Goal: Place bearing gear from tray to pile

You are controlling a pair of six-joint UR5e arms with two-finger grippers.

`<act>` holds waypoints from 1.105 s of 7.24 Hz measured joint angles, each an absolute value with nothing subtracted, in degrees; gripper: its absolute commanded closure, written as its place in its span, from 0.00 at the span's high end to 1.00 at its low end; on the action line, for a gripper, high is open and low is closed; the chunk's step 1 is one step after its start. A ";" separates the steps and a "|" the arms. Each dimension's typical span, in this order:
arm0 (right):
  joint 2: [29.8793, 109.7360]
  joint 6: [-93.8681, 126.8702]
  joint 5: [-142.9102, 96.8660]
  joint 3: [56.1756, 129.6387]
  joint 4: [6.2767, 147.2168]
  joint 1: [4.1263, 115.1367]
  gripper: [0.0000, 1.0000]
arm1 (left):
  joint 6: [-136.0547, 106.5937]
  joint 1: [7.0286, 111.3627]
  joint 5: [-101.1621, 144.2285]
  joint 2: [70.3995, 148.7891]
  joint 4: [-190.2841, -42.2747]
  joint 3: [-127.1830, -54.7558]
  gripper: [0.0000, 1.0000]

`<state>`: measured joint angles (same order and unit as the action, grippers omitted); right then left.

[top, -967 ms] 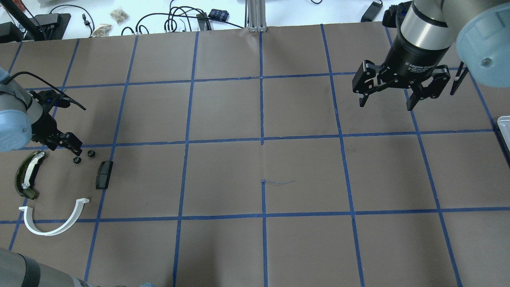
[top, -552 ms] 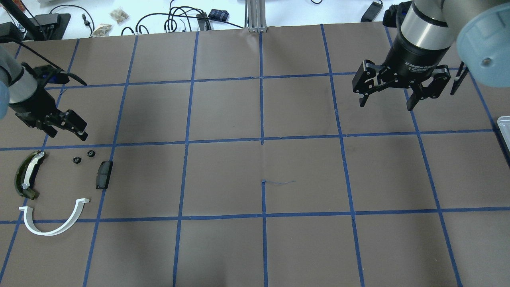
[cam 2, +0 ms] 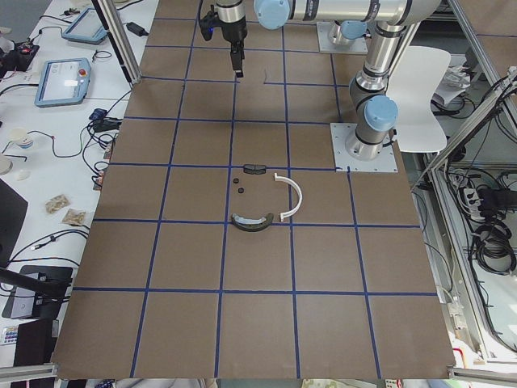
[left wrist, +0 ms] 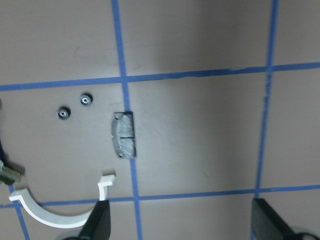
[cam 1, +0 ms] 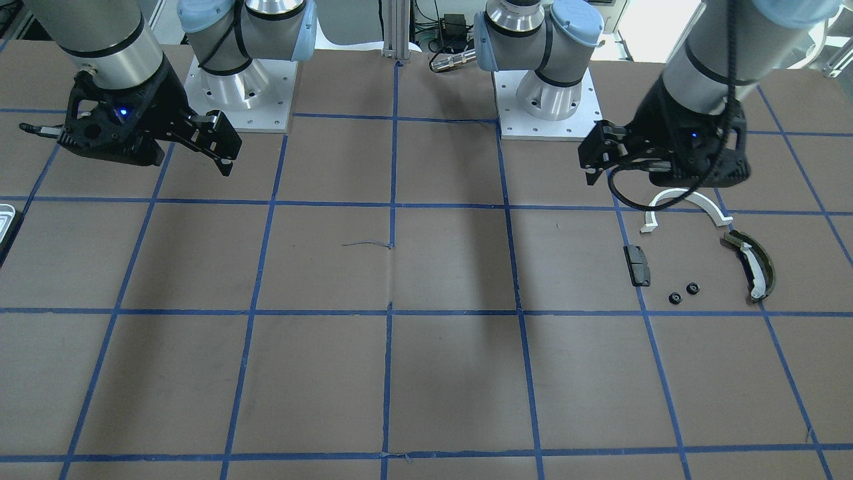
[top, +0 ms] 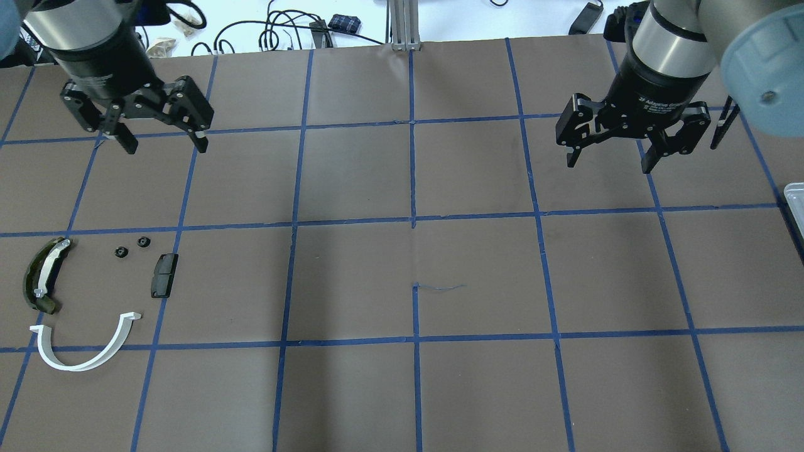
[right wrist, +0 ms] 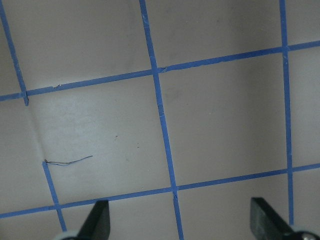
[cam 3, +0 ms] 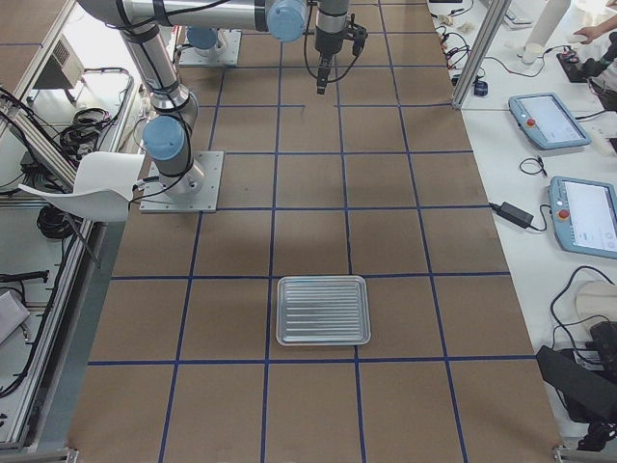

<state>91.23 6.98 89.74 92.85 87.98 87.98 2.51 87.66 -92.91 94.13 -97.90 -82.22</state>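
Note:
Two small black bearing gears (top: 121, 252) (top: 144, 242) lie on the table beside the pile: a black block (top: 164, 275), an olive curved piece with a white strip (top: 43, 276) and a white half-ring (top: 85, 351). The left wrist view shows the gears (left wrist: 63, 113), the block (left wrist: 125, 135) and both ends of the half-ring (left wrist: 45, 216). My left gripper (top: 162, 141) is open and empty, high above the table, to the right of the pile. My right gripper (top: 608, 164) is open and empty at the far right. The ridged silver tray (cam 3: 323, 311) holds nothing; only its edge (top: 795, 194) shows in the overhead view.
The table is brown paper with a blue tape grid. Cables and small devices (top: 276, 31) lie on the white bench past the far edge. A metal post (top: 402, 25) stands at the far middle. The arm bases (cam 1: 546, 100) are at the near side.
My left gripper has risen from just above the gears, moved to the right and turned. The two gears stay on the table. The right arm has not moved.

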 measured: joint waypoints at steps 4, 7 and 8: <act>91.23 7.00 89.74 92.73 87.96 87.98 1.00 | -5.46 93.22 -92.67 89.00 -80.78 -94.45 1.00; 91.23 6.99 89.81 92.74 87.98 87.98 1.00 | -5.69 93.32 -92.51 87.04 -81.05 -97.15 1.00; 91.23 7.01 89.82 92.77 87.98 87.98 1.00 | -5.65 93.26 -92.43 87.16 -82.50 -96.73 1.00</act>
<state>91.23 7.01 89.82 92.77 87.98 87.98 -5.65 93.26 -92.43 87.16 -82.50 -96.73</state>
